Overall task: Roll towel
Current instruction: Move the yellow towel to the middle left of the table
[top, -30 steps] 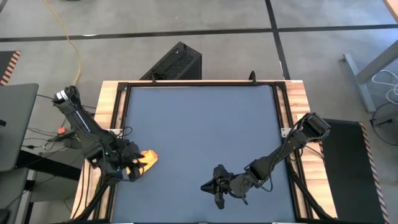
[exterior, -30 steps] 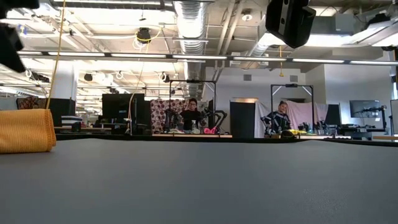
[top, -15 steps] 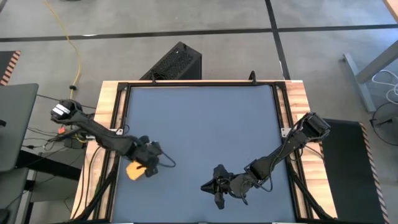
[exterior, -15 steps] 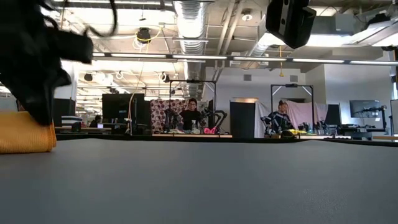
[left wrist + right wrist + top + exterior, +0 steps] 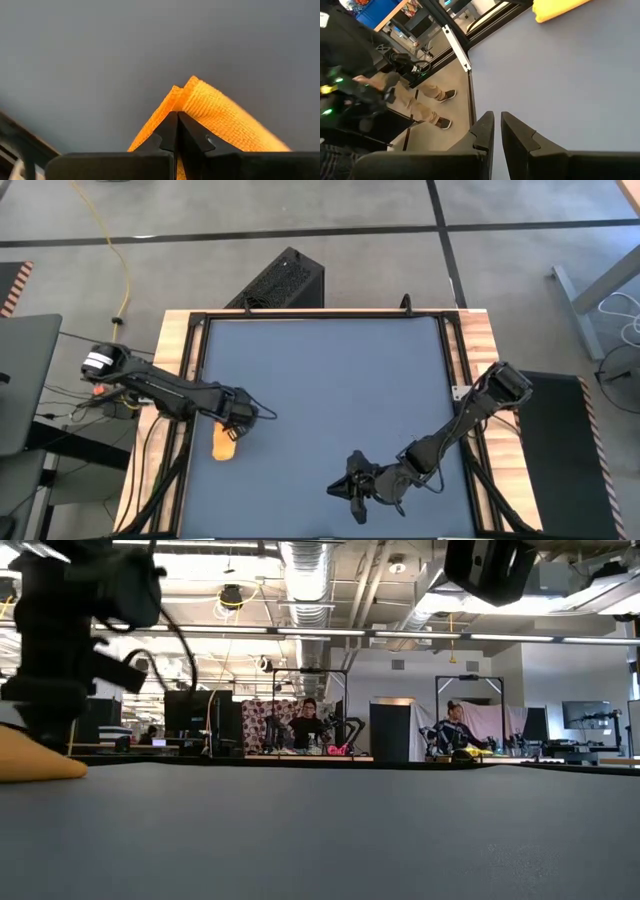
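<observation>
High view: towel (image 5: 224,444) rolled small at table's (image 5: 330,380) 8 o'clock edge. Left gripper (image 5: 236,423) touching its 12 o'clock end, fingers pressed together on the cloth fold. Right gripper (image 5: 352,489) at 6 o'clock, fingers narrowly apart, holding nothing.

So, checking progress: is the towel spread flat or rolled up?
Rolled up: the towel is a small bundle near the table's left edge, under the shut left gripper.

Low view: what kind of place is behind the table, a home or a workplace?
Most likely an open robotics lab or workshop: exposed ceiling ducts, rows of benches with monitors, and people working at further framed stations.
</observation>
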You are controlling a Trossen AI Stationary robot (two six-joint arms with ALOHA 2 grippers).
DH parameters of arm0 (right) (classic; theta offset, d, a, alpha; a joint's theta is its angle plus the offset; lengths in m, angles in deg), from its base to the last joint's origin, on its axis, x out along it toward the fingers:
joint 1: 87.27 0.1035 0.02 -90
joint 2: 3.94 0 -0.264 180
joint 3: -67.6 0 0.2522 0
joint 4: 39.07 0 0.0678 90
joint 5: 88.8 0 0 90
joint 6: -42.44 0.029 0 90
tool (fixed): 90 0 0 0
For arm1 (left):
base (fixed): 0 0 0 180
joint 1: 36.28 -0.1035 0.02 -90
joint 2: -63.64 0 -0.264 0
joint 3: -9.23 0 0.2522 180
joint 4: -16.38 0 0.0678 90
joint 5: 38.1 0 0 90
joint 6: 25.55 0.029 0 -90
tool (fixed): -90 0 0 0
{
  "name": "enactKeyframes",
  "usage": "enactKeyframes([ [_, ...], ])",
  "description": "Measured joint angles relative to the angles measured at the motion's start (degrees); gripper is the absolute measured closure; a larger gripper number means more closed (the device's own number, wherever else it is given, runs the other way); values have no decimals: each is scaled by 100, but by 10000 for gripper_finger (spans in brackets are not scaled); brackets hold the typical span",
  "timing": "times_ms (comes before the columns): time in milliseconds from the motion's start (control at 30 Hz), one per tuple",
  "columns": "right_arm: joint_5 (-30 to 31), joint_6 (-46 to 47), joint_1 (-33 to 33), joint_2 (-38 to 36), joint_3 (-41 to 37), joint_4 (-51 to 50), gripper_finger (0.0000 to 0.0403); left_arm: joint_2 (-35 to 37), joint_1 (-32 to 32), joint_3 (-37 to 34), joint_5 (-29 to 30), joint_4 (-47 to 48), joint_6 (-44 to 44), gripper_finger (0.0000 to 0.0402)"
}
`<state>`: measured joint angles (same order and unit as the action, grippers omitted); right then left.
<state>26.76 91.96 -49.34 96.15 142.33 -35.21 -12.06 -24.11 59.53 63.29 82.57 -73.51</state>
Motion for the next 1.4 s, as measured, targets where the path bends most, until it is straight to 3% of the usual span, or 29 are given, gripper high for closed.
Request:
enactKeyframes([
  [167, 0, 11, 37, 0, 0, -4, 341, 212, -78, -436, -364, -168, -269, 401],
  [633, 0, -5, -126, 0, 0, -198, 341, 2313, 242, -344, 93, -164, -967, 401],
  [733, 0, -8, -183, 0, 0, -212, 341, 2582, 261, -344, -52, -242, -979, 401],
  [867, -4, -4, -208, 0, 0, -214, 341, 2614, 622, -346, -433, -241, -1045, 401],
  [1033, -2, -4, -197, 0, 0, -214, 341, 2315, 1448, -664, -503, -579, -1592, 401],
  [1267, -2, -2, -224, 0, 0, -208, 341, 1763, 2225, -1477, -254, -2211, -2520, 401],
  [1400, -3, 11, -247, 0, 0, -162, 341, 1522, 2669, -1549, -82, -2702, -2946, 401],
])
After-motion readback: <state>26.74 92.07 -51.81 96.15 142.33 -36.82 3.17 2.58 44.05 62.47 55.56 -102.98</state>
